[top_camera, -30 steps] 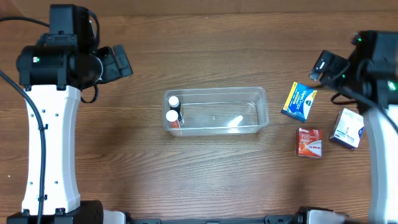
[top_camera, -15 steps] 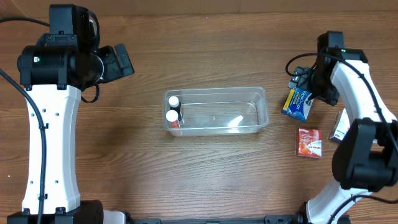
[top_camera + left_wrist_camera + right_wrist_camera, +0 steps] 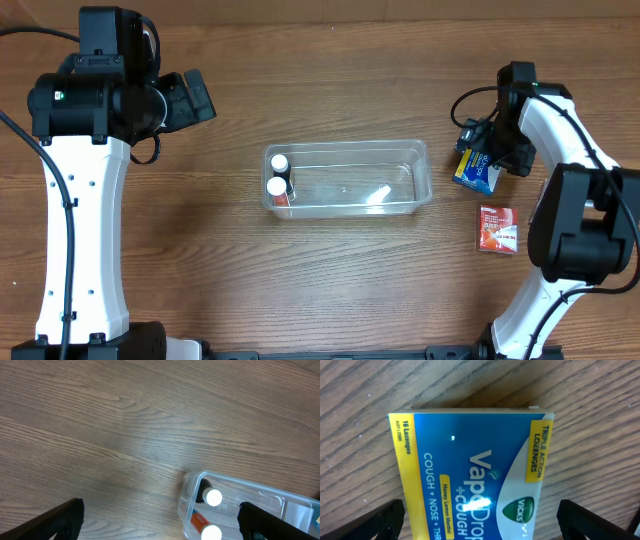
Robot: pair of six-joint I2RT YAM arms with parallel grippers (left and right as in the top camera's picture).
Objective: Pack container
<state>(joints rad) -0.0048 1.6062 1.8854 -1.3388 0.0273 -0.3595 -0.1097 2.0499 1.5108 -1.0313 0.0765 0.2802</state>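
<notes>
The right arm rises from its base at the near right corner, loops far out over the table and bends back toward the centre. This sets the right gripper (image 3: 478, 148) pointing down directly over a blue-and-yellow Vicks VapoDrops lozenge box (image 3: 481, 174). In the right wrist view the right gripper (image 3: 480, 527) has its two black fingers (image 3: 384, 521) spread wide at the lower corners of the frame, with the lozenge box (image 3: 470, 470) lying flat on the wood between them. The pincer is released, and I cannot tell whether a finger touches the carton.

The left arm runs straight up the left side of the table, its wrist turned inward. The left gripper (image 3: 190, 100) is well apart from everything, its fingers (image 3: 60, 521) parted with wood and the bottle end of the container showing between them.

The container (image 3: 345, 146) sits at the middle of the wooden table (image 3: 350, 290), long side running left to right. It is a clear plastic tub with rounded corners and a rim, the wood grain showing through its floor. Two white-capped bottles (image 3: 279, 161) (image 3: 276, 186) stand upright side by side at its left end. The left wrist view catches that same corner of the container (image 3: 189, 494).

A red box (image 3: 497, 228) lies flat near the lozenge box, on the near side.
</notes>
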